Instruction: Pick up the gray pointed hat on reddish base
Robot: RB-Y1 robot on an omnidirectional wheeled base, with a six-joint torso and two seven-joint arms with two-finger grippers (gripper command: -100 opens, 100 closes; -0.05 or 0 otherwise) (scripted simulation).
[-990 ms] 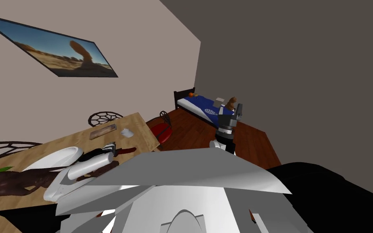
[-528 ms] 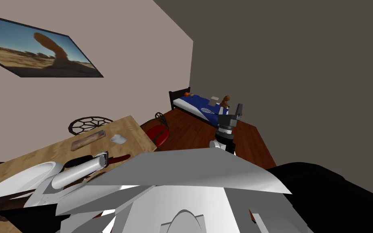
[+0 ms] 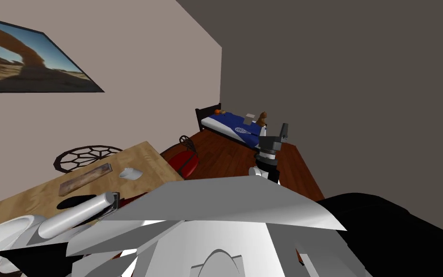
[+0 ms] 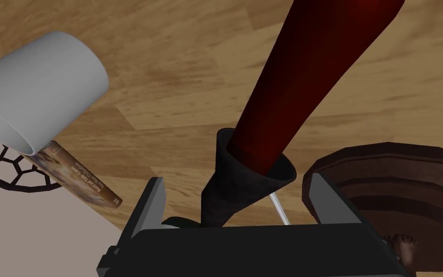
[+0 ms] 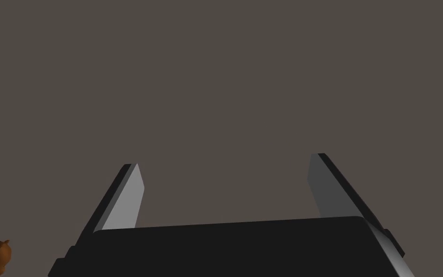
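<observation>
Right between the fingers of the left tool (image 4: pixel 238 179) is the hat (image 4: pixel 230 192), a dark grey, nearly black pointed cone. Its wide mouth is fitted over the end of a long dark red body (image 4: pixel 312 62) that runs away from the tool across the light wooden desk (image 4: pixel 177 72). The tool is spread wide, one finger on each side of the cone and neither touching it, so it's got no grip on anything. A thin white line shows just beside the cone, can't tell what that is. Just outside one finger is a dark brown round base (image 4: pixel 388 178). Out past the other finger a white cylinder (image 4: pixel 38 91) lies on its side beside a flat book (image 4: pixel 79 175) near the desk edge, with a black wire chair (image 4: pixel 4 163) beyond that edge. In the head view the desk is on my left with the left forearm reaching over it, and a red-seated chair (image 3: pixel 184 163) stands at its far end. The right tool (image 3: pixel 273 137) is held up out front, well apart from the desk, fingers apart. Past it a bed (image 3: pixel 230 125) with a blue cover stands by the far wall on a reddish wood floor (image 3: pixel 230 158).
</observation>
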